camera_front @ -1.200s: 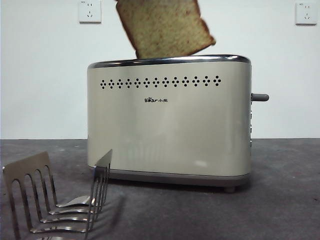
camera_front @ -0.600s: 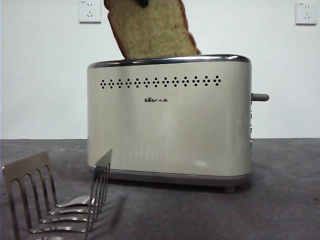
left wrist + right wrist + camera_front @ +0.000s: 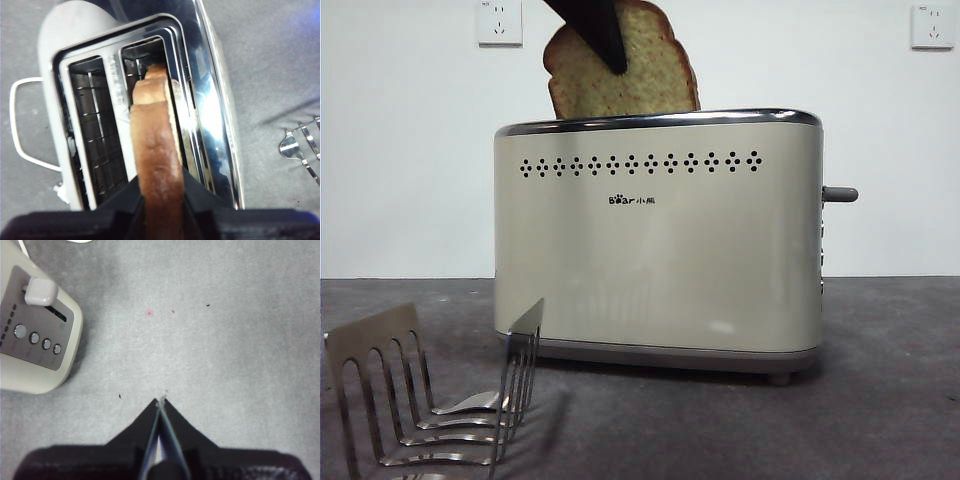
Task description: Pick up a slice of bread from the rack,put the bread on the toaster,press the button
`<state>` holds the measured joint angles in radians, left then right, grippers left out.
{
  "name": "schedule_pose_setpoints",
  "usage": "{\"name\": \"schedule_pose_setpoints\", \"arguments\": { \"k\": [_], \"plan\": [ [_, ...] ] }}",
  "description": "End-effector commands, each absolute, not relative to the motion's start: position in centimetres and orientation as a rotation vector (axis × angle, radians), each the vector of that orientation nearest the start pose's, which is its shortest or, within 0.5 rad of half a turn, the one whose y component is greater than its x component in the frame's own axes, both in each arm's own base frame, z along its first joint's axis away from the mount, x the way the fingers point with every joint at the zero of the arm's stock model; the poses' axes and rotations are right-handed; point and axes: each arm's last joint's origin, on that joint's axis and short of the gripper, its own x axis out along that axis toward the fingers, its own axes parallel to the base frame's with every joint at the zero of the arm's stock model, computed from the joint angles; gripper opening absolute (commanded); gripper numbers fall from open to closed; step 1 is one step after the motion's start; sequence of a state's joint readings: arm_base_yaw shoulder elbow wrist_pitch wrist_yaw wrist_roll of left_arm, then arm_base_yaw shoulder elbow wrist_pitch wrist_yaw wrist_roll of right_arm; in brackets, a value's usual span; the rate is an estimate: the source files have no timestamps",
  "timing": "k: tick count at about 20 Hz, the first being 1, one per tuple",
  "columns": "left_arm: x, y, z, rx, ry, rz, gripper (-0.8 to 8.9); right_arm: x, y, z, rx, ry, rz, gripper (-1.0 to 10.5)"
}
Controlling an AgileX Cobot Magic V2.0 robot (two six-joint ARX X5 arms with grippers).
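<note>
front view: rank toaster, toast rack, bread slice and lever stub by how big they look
1. Boxy cream-beige toaster, by far the largest.
2. Shiny silver metal toast rack, though it is nearest the camera and cut off.
3. Brown-crusted bread slice, only partly visible.
4. Small grey lever stub.

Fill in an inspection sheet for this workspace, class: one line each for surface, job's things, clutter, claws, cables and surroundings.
Surface: dark grey table, a few tiny specks in the right wrist view.
Job's things: slice of bread partly lowered into one slot of the toaster; its other slot shows no bread. Lever button sticks out of the narrow end. Rack stands in front with no bread in the part shown.
Clutter: nothing seen.
Claws: left claw shut on the slice's crust above the toaster; right claw shut, holding nothing, over the table near the toaster's control end.
Cables: white cord loops beside the toaster.
Surroundings: white wall, two sockets.
</note>
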<state>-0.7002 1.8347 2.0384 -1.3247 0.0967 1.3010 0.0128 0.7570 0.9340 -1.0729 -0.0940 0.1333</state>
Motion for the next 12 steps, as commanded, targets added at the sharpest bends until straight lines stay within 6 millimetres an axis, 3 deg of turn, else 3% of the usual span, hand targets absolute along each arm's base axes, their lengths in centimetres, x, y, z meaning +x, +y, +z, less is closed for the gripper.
{"name": "schedule_pose_setpoints", "arguments": {
  "k": [1,6,12],
  "plan": [
    [27.8,-23.7,37.1,1.441,0.508,-1.379,-0.1,12.0,0.4,31.3,0.154,0.888,0.042,0.0],
    [28.7,-25.2,35.4,1.474,0.541,-1.345,-0.09,12.0,0.4,31.3,0.153,0.886,0.042,0.0],
    [28.5,-26.2,35.3,1.449,0.524,-1.332,-0.09,12.0,0.4,31.3,0.153,0.886,0.041,0.0]
  ]
}}
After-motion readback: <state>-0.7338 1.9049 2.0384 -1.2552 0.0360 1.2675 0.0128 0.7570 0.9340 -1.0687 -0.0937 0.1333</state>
